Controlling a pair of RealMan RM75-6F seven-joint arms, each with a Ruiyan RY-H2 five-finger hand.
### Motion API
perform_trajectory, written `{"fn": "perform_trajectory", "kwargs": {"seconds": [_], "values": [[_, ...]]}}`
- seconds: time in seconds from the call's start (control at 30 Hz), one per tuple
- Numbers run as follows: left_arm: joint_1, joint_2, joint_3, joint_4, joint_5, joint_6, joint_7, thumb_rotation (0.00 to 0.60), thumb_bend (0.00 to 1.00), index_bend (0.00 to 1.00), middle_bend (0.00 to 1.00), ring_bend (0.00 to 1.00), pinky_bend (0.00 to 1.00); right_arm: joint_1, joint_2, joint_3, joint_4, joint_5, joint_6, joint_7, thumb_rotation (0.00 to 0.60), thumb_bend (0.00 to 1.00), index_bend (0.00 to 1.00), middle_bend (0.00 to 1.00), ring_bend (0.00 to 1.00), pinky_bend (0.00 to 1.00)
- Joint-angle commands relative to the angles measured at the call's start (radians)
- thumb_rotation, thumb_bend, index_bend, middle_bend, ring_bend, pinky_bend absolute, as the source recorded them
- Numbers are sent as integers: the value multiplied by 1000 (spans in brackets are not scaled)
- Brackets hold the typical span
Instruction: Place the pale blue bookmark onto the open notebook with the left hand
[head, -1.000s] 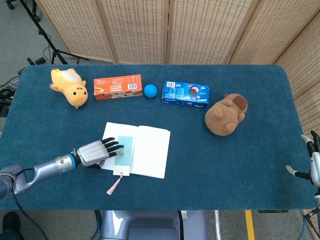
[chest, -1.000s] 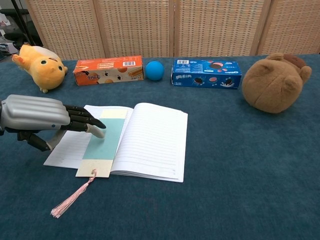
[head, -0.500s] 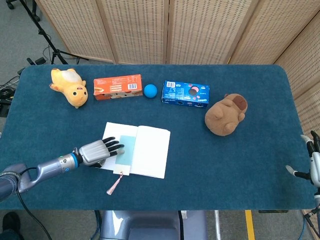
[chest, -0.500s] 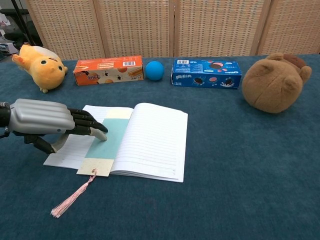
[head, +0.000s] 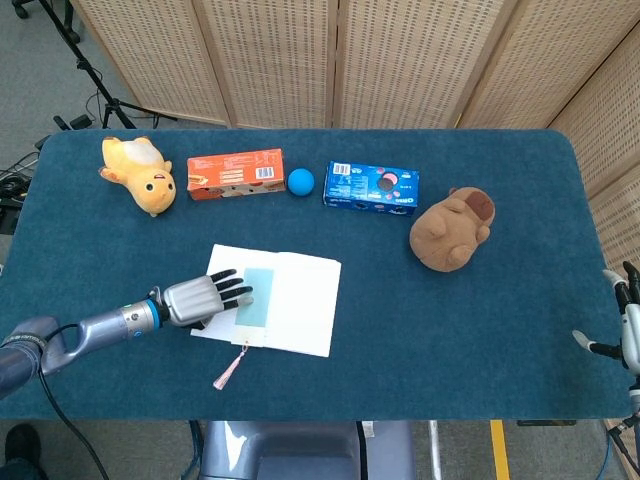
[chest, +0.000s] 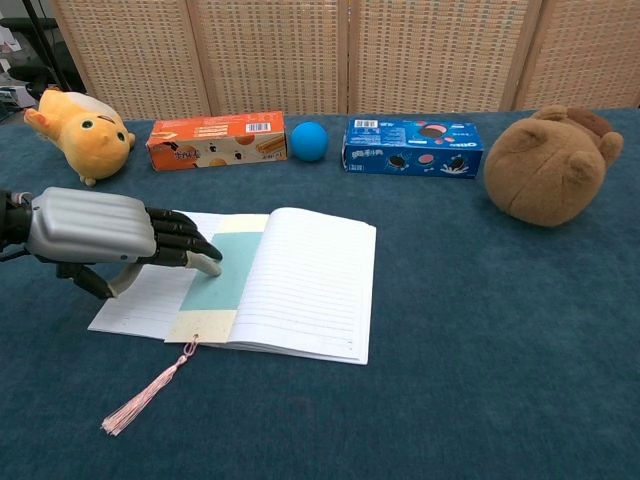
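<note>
Evidently the pale blue bookmark (chest: 222, 283) has slid up the left page of the open notebook (chest: 300, 285) since a second ago; its cream lower end, which overhung the near edge then, now sits almost flush with that edge, and only the pink tassel (chest: 148, 391) trails off onto the cloth in front of the notebook. The left hand (chest: 110, 237) has shifted with it, further over the left page; its fingers lie extended and close together, flat and low, light grey fingertip pads (chest: 205, 252) resting on the bookmark's left margin, nothing gripped or pinched. Judgement: placement is not yet complete, the hand still sliding the strip; what remains is adjusting it further, then lifting the hand clear without dragging the card.

Materials: the bookmark is a thin flat card strip, matte, blue between cream ends; the notebook is ruled white paper, its pages bowed at the spine; the table (head: 520, 300) wears a napped dark blue cloth. Behind the notebook stand an orange carton (head: 236, 174), a smooth blue ball (head: 301, 181) and a blue biscuit box (head: 371, 188); a yellow plush (head: 141, 174) lies left of these, a brown plush (head: 452, 230) well to the notebook's right. The right hand (head: 625, 335) hangs far right of the notebook at the table's edge, fingers apart, holding nothing.
</note>
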Motion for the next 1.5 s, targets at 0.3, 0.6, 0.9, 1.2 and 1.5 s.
{"fn": "perform_trajectory", "kwargs": {"seconds": [0.3,0.6,0.9,1.2,1.5], "values": [[9,8,26,44,11,19,-10,315,1000,0,0,0,0,2,-3,0,0,3,-1,-9,600,39,113,0,0,0],[6,5,27,58,16,33,-12,315,1000,0,0,0,0,2,-4,0,-4,4,-1,-15,600,40,113,0,0,0],[-5,-6,27,55,22,25,4,315,1000,0,0,0,0,1,-1,2,-2,7,-2,-6,600,40,113,0,0,0],[-3,-5,28,51,18,26,9,316,1000,0,0,0,0,0,0,2,0,4,-1,0,600,40,113,0,0,0],[1,-2,25,56,22,61,9,328,1000,0,0,0,0,-1,1,0,-2,0,1,-1,600,40,113,0,0,0]]}}
